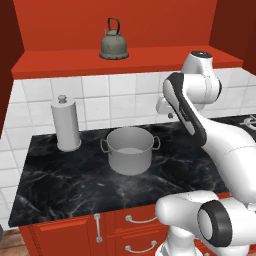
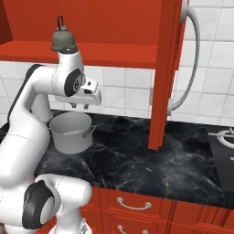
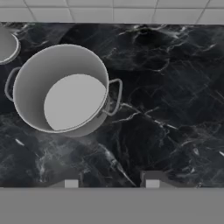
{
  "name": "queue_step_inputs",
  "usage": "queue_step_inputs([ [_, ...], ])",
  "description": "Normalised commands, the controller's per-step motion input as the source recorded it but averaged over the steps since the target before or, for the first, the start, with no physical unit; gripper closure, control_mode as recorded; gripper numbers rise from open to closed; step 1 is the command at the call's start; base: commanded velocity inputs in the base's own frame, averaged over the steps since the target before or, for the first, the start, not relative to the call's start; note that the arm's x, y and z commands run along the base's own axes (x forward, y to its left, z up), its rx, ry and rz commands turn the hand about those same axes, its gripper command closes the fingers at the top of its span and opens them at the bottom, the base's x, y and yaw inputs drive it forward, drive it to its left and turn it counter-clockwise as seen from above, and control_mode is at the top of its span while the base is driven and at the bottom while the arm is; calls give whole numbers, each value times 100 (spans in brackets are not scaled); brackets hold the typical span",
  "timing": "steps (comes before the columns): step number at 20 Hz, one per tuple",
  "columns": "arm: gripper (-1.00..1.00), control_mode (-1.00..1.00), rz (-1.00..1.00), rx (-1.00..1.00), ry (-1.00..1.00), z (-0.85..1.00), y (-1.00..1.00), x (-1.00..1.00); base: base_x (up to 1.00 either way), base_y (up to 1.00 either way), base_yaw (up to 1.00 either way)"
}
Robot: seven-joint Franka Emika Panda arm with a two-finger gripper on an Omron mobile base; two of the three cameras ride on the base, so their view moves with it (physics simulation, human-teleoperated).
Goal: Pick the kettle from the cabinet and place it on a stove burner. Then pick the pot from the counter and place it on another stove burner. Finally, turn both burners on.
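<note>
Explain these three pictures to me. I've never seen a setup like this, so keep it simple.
This is a rendered kitchen with a white robot arm on a driving base. Two pictures come from cameras on the base, behind the arm to its left and right. The third looks down from the hand itself.

On the black counter stand a grey two-handled pot and a tall pale cylinder. A small kettle sits up in the red cabinet.

The pincer hangs above bare counter beside the pot, its jaws apart, holding nothing.
</note>
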Motion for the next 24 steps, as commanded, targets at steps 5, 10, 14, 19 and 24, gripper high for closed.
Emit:
queue_step_inputs([
  [5, -100, -100, 0, 0, -6, 0, 1, -8, 0, 0, 0],
  [10, -100, -100, 0, -1, -17, 13, 12, -16, 0, 0, 0],
  [14, -100, -100, 0, -2, -21, 27, 26, -12, 0, 0, 0],
  [19, -100, -100, 0, -3, -22, 36, 31, -7, 0, 0, 0],
  [24, -100, -100, 0, -3, -24, 43, 31, -2, 0, 0, 0],
])
